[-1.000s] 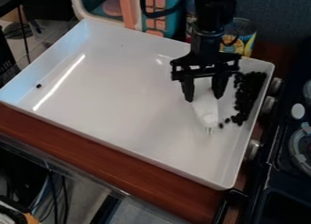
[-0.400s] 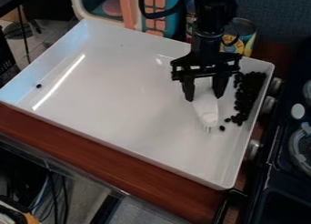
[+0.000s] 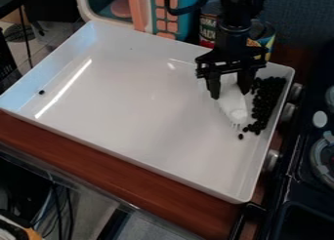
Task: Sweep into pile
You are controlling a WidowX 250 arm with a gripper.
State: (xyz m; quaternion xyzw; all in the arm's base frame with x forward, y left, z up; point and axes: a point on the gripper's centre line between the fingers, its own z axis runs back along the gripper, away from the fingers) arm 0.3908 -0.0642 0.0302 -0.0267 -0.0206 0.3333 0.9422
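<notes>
My gripper [image 3: 229,93] has its fingers clamped on a white brush [image 3: 233,106], which I hold tilted over the right part of the white tray [image 3: 134,112], its bristled end pointing down in the camera view. The pile of dark beans [image 3: 266,100] lies just beside my brush, along the tray's right wall, with one stray bean [image 3: 240,136] near the bristles and another bean [image 3: 42,92] well apart at the left. Behind the tray, a can [image 3: 207,28] has pale lettering on its dark label.
</notes>
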